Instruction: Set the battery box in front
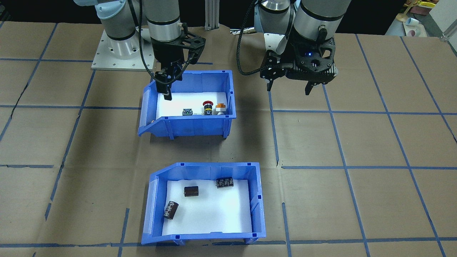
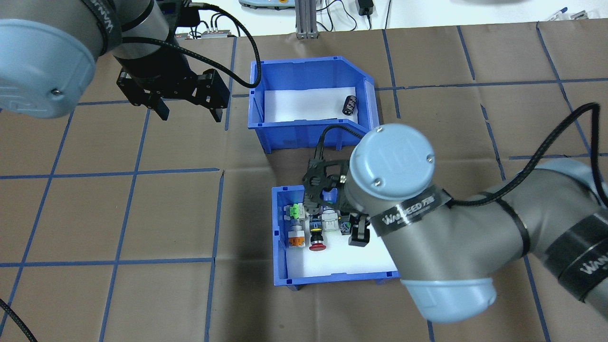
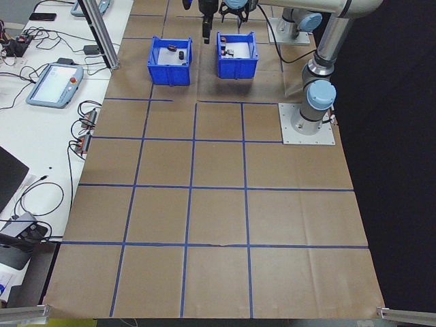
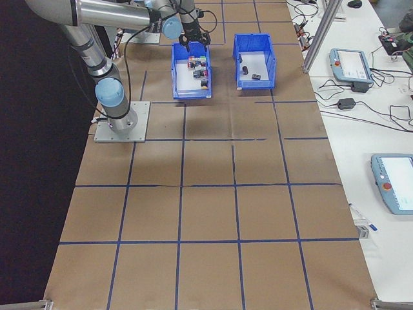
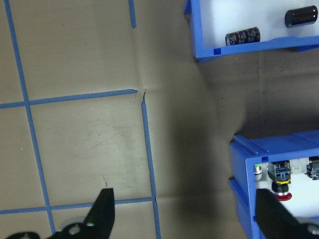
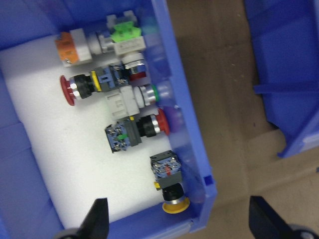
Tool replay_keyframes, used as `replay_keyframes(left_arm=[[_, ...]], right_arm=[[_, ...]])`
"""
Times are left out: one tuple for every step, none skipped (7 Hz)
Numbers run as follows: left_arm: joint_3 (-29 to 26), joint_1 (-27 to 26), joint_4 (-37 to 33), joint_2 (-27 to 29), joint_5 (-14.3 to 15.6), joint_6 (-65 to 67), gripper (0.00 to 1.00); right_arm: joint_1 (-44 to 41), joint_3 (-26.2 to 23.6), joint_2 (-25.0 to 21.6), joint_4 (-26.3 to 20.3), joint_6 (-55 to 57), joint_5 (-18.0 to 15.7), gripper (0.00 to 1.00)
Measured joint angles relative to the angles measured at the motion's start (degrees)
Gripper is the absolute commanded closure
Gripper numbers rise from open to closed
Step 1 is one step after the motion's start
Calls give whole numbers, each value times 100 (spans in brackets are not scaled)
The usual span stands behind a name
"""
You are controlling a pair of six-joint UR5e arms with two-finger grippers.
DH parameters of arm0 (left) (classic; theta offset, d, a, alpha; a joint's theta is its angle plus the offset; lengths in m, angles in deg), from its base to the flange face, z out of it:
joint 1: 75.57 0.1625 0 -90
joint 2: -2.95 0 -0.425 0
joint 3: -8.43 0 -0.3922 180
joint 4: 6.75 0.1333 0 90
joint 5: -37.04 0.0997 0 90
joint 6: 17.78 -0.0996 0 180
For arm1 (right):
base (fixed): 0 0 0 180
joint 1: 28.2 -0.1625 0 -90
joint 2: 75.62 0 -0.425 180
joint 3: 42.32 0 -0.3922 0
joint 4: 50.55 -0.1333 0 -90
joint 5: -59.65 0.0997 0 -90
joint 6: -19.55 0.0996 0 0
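Note:
The battery box [image 1: 203,173] [image 2: 304,73] is a blue bin with a white liner. It stands on the table on the side away from the robot, with three dark cylinders [image 1: 191,191] lying loose in it. No gripper touches it. Nearer the robot stands the like blue bin of push-buttons [image 1: 189,125] [image 2: 280,247]. My right gripper [image 6: 177,211] hangs open and empty over that bin's sloped end. In the right wrist view, one finger is over the liner and the other is outside the wall. My left gripper [image 1: 289,89] [image 2: 188,114] [image 5: 183,199] is open and empty above bare table beside the button bin.
Brown paper with a blue tape grid [image 1: 344,167] covers the table. The arms' grey base plates [image 1: 121,53] stand at the robot's side. An aluminium post [image 2: 304,19] rises at the far edge. Teach pendants [image 4: 348,61] and cables lie on the white side table.

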Motion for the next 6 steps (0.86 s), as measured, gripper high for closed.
replay_keyframes(left_arm=[[-1,0,11,-6,-2,0,1],[-2,0,18,-15,-4,0,1],[-3,0,23,-24,-2,0,1],[-3,0,26,-30,-1,0,1],[-3,0,27,-34,-1,2,1],[-3,0,27,-35,0,8,1]], right_arm=[[452,293,-3,-386,194,9,0],[859,656,7,-862,655,13,0],[1217,1008,31,-1235,1314,14,0],[1499,1260,60,-1412,2108,14,0],[1665,1398,107,-1474,2994,17,0],[1730,1519,183,-1495,3871,20,0]])
